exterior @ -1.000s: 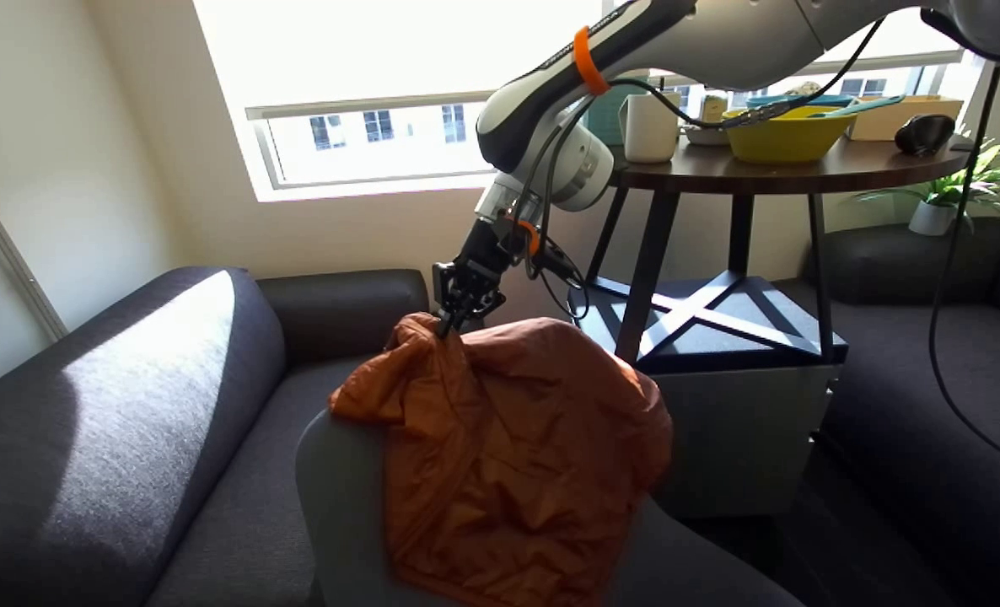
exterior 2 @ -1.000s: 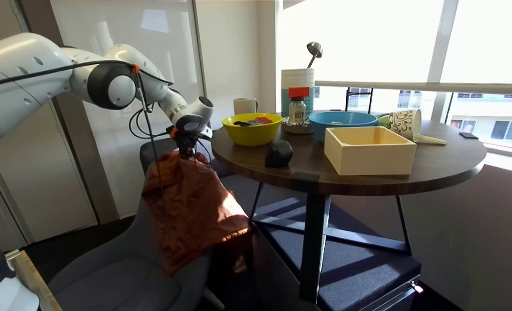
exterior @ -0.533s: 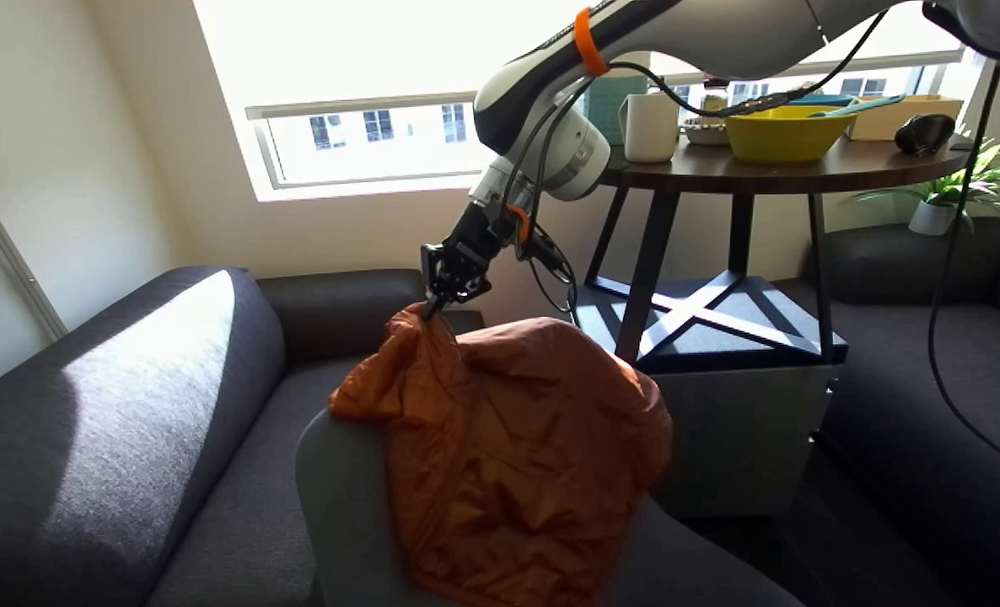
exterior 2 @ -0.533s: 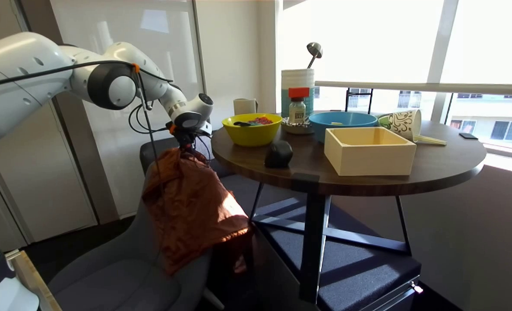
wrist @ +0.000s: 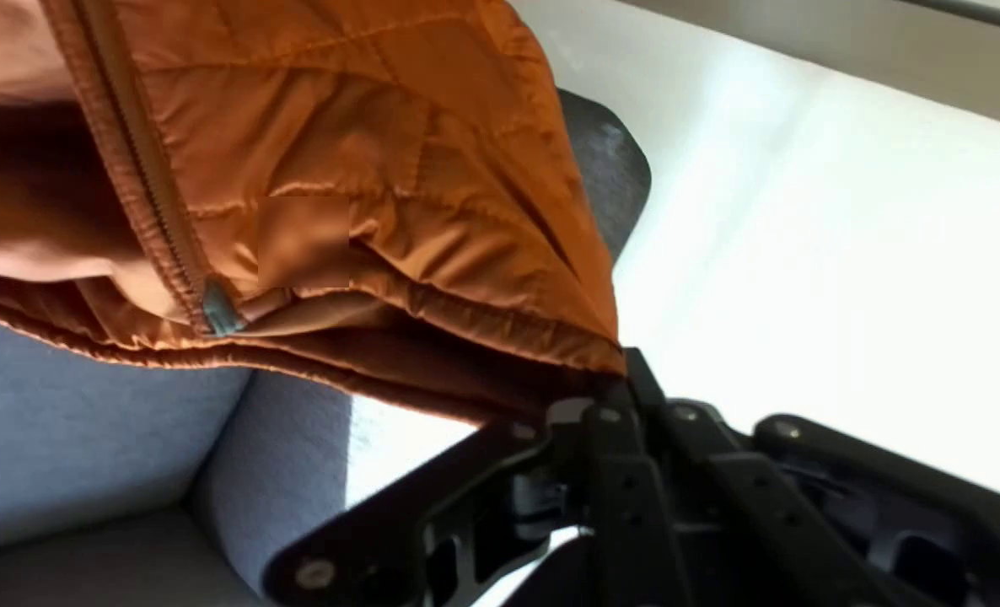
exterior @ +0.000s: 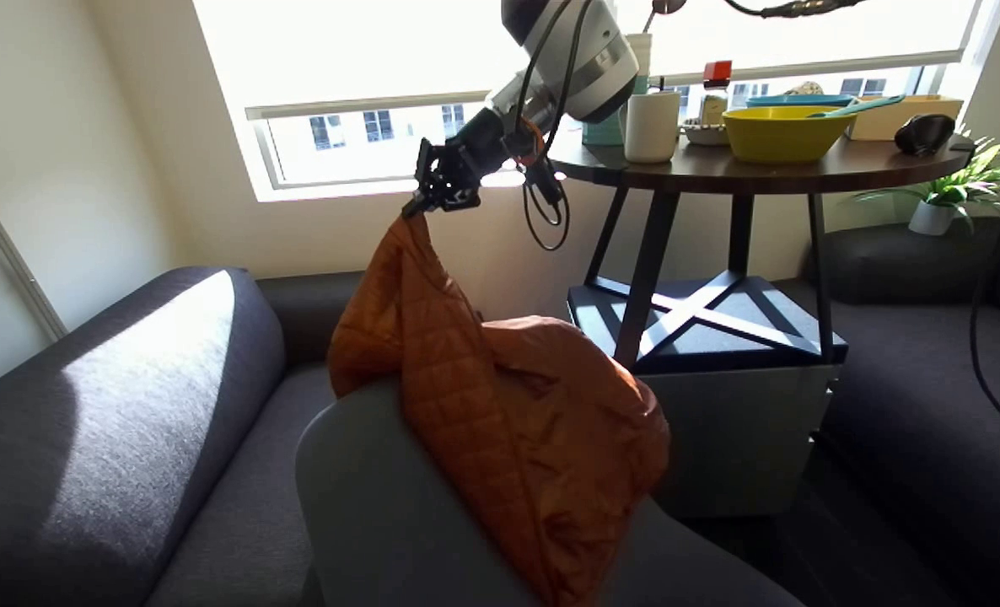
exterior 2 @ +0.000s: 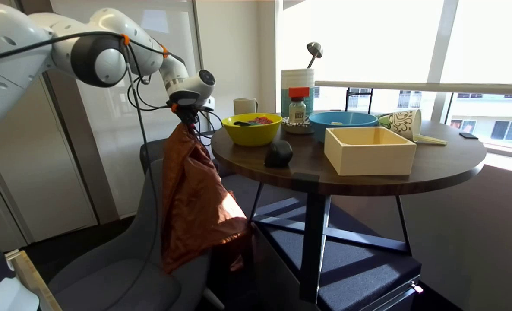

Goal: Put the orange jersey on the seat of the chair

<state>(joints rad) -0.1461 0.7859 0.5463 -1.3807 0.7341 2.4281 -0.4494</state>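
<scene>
Pinched in the closed claw (exterior: 412,207), the orange jersey (exterior: 483,405) is being peeled off the chair's (exterior: 382,497) top edge, presumably for the seat (exterior 2: 105,285).

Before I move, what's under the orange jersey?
The orange jersey drapes over the chair's grey backrest, bare beside it in both exterior views; whatever else it covers is hidden.

gripper (exterior 2: 189,120): at the peak of the orange jersey (exterior 2: 195,198), fingertips hard to make out | orange jersey: hangs in folds, covering part of the backrest (exterior 2: 143,222) of the grey chair (exterior 2: 105,276) | round table (exterior 2: 308,157): bears 2 bowls, yellow bowl (exterior 2: 251,134) and blue bowl (exterior 2: 331,125), apart, plus a cream box (exterior 2: 372,160)
</scene>
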